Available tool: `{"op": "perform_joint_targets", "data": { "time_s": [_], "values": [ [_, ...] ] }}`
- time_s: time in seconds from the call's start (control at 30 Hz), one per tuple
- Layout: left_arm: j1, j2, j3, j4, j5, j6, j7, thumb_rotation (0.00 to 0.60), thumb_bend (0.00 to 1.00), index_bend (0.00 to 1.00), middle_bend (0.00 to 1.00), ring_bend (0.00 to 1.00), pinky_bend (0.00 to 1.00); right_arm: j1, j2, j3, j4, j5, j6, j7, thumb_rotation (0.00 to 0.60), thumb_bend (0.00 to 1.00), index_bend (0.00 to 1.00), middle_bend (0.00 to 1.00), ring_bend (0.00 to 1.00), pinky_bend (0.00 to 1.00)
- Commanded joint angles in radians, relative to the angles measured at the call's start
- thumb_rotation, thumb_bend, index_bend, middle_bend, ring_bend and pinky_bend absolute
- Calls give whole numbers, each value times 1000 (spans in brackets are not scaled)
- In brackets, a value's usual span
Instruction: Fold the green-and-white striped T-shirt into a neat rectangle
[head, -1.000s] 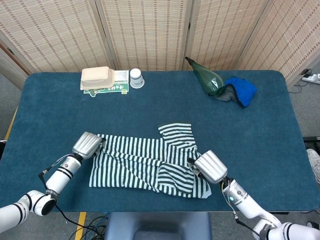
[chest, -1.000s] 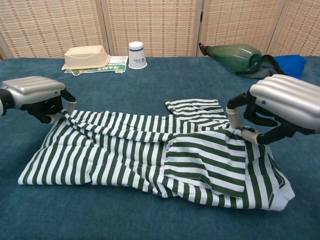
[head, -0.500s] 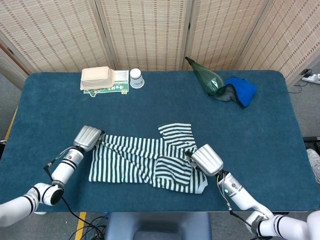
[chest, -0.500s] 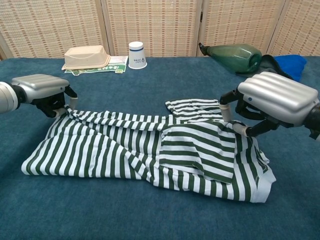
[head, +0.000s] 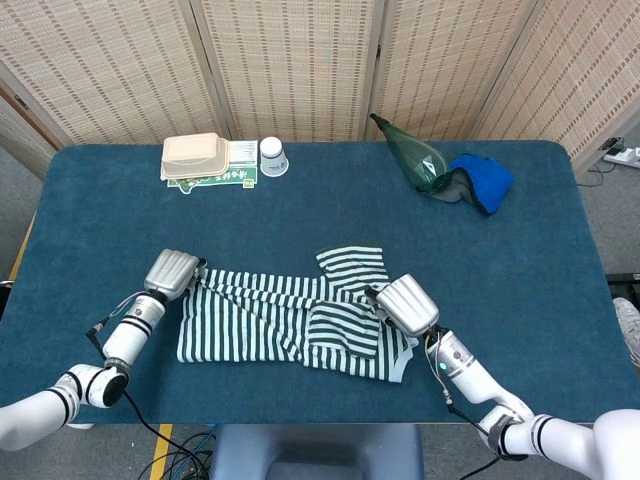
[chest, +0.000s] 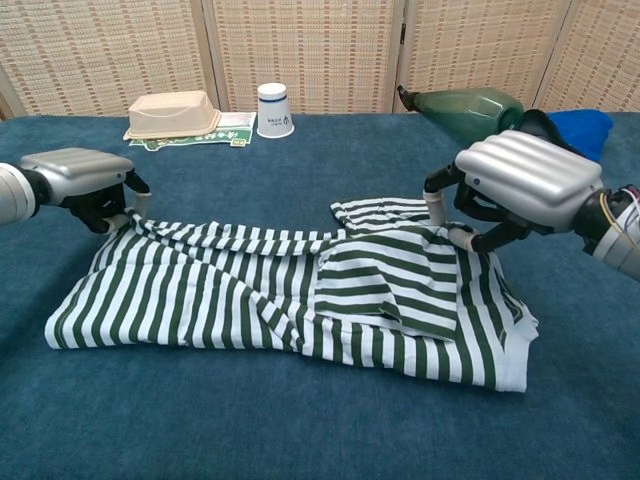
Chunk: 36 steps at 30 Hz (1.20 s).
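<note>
The green-and-white striped T-shirt (head: 265, 318) (chest: 230, 295) lies partly folded across the near middle of the blue table, one sleeve (head: 352, 262) sticking out toward the far side. My left hand (head: 172, 274) (chest: 78, 178) pinches the shirt's far left edge, lifted a little off the cloth. My right hand (head: 406, 304) (chest: 520, 183) grips the shirt's far right edge, with a folded flap (chest: 395, 280) lying over the right part of the shirt.
At the back left stand a tan lidded box (head: 195, 155) on green papers and a white cup (head: 272, 156). At the back right lie a green bottle (head: 415, 155) and a blue cloth (head: 483, 180). The table's front edge (head: 300, 420) is close to the shirt.
Both hands have drawn the shirt's edge away from me, toward the far side. The shirt's near hem has slid the same way and the cloth lies narrower and flatter.
</note>
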<state>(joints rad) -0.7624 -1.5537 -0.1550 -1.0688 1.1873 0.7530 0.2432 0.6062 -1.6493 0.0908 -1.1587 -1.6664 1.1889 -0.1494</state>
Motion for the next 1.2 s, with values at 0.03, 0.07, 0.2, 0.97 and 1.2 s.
{"op": "perform_joint_targets", "data": {
  "time_s": [0.03, 0.07, 0.2, 0.97, 1.2],
  "values": [
    [-1, -1, 1, 0, -2, 3, 2, 600, 581, 527, 912, 828, 960, 10, -4, 3, 9, 4, -6, -5, 600, 601, 761, 954, 1000, 1000],
    [-2, -2, 2, 0, -4, 4, 3, 600, 581, 526, 912, 828, 959, 13, -6, 6, 13, 9, -9, -9, 600, 601, 761, 954, 1000, 1000],
    [-4, -4, 3, -1, -11, 6, 9, 600, 581, 522, 912, 828, 960, 26, -12, 12, 28, 19, -17, -18, 600, 600, 761, 954, 1000, 1000],
    [-18, -12, 4, -3, -78, 12, 82, 600, 577, 296, 899, 828, 960, 56, -56, 16, 133, 86, -53, -2, 600, 600, 761, 954, 1000, 1000],
    [-13, -5, 3, -26, -108, 31, 119, 600, 493, 111, 891, 826, 960, 63, -68, 21, 167, 107, -65, 7, 600, 600, 761, 954, 1000, 1000]
  ]
}}
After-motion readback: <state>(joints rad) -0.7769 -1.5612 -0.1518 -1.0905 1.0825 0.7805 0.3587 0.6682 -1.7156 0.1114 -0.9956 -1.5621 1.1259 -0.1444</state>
